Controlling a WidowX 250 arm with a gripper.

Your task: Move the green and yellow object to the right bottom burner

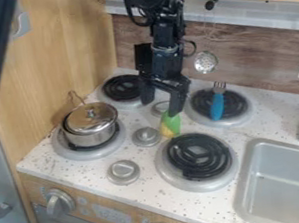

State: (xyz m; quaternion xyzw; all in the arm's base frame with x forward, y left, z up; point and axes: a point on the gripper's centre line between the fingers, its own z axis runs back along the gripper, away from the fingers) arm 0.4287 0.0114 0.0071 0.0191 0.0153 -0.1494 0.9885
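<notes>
The black gripper [161,109] hangs over the middle of the stovetop, its two fingers apart. Just below the tip of its right-hand finger is the green and yellow object [170,125], green at the top and yellow at its lower left. Whether that finger touches the object I cannot tell. The object stands between the burners, close to the upper left edge of the right bottom burner [198,157], a black coil in a silver ring.
A lidded metal pot [90,124] sits on the left bottom burner. On the right top burner lies a blue-handled fork [217,105]. Silver knobs [146,137] rise between the burners, and a sink [284,182] lies at the right. Utensils hang along the back wall.
</notes>
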